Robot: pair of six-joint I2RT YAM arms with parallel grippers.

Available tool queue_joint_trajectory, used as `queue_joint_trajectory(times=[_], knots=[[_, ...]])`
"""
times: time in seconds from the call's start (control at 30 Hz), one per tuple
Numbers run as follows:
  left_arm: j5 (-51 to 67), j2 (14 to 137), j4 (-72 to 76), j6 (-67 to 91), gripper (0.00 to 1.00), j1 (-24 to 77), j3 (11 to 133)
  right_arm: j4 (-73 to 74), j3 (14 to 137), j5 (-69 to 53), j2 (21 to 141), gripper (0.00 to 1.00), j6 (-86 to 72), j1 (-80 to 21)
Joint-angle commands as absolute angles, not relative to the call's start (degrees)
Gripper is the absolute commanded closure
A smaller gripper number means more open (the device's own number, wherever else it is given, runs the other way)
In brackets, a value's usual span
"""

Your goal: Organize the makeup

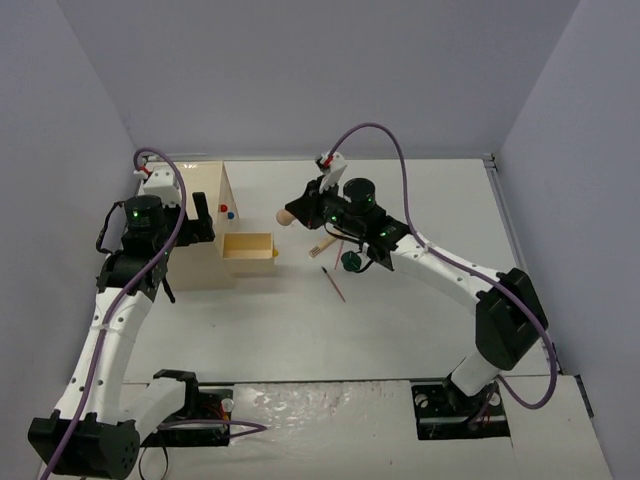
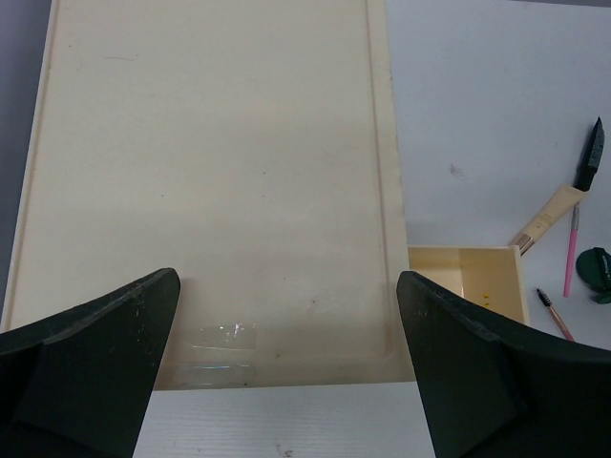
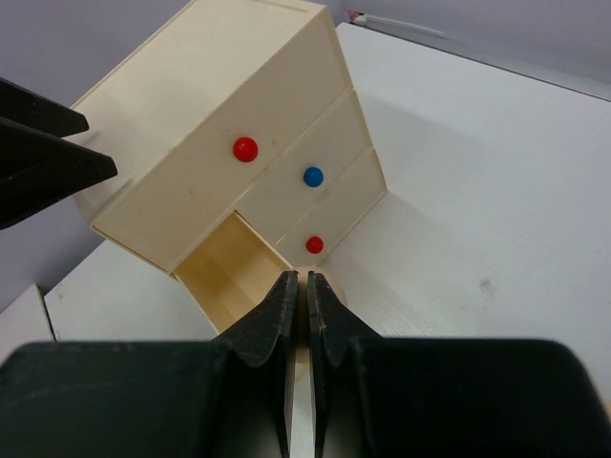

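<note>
Right hand (image 3: 306, 305) clenches one end of the beige sponge (image 1: 287, 215), likely soft, light, squashable; left hand (image 2: 286, 281) hangs released.

Bright, even, diffuse light from above; no hard glare. Top view sharp; white surface (image 1: 330, 320) nearly washed out, beige sponge (image 1: 287, 215) little contrast against it. Soft shadow on surface beside wooden box (image 3: 210, 162) in right wrist view. In left wrist view, left gripper (image 2: 286, 277) fingers (image 2: 86, 363) black, detail lost, slightly blurred at near edge.
</note>
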State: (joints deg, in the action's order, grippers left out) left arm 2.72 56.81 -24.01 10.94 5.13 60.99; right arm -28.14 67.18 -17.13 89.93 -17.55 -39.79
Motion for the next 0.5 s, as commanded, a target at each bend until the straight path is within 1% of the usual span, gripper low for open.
queue_joint_trajectory(times=[0.0,0.23,0.47], knots=[[1.76,56.65,-21.09,11.34,0.03,4.75,62.28,-41.34,73.06,-24.76,96.84,1.0,-18.72,-42.82],[1.33,56.7,-21.19,11.41,0.03,4.66,62.33,-45.55,81.02,-29.75,106.33,1.0,-17.58,-47.02],[1.53,56.65,-21.36,11.6,0.03,4.66,62.43,-46.29,84.78,-29.25,112.49,1.0,-13.94,-49.25]])
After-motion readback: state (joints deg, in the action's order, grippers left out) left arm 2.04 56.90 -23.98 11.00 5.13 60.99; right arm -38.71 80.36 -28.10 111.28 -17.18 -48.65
